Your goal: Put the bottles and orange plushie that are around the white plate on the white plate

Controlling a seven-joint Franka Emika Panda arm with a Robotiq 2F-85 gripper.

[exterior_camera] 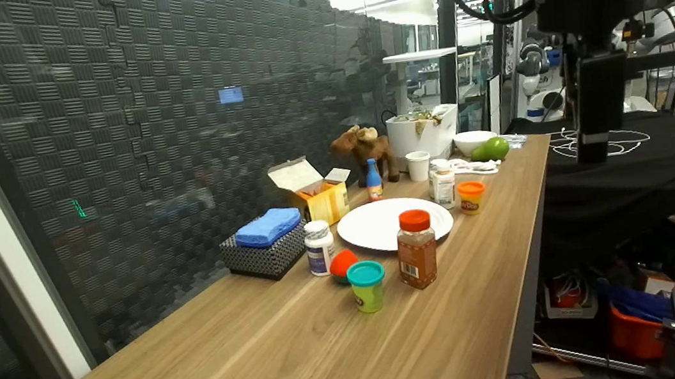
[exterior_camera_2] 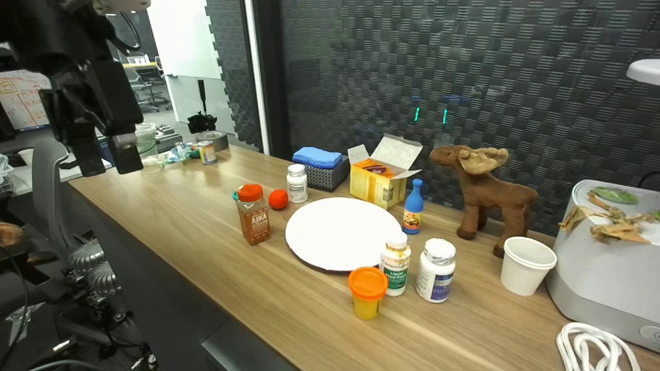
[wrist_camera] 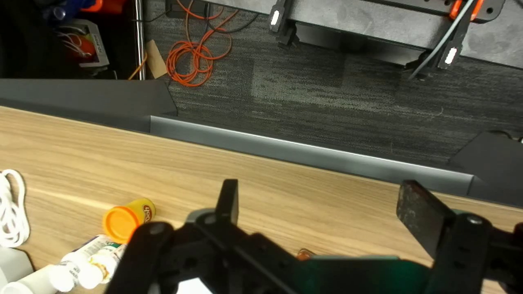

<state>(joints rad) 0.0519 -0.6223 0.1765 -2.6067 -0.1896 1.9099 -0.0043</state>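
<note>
Currently gripper (wrist_camera: 324, 208) hangs spread, high nr the open long edge of the tabletop (exterior_camera_2: 258, 288), amber btl (exterior_camera_2: 254, 220) stands toward that edge, then two white btls (exterior_camera_2: 396, 265) just beside the plate (exterior_camera_2: 340, 234), plushie (exterior_camera_2: 278, 199) past its opp rim next to another white btl (exterior_camera_2: 297, 185), w/ yellow box (exterior_camera_2: 379, 188) nr the far long edge.

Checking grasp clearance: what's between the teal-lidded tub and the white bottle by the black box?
The orange plushie; an exterior view shows it between the tub and the white bottle.
</note>
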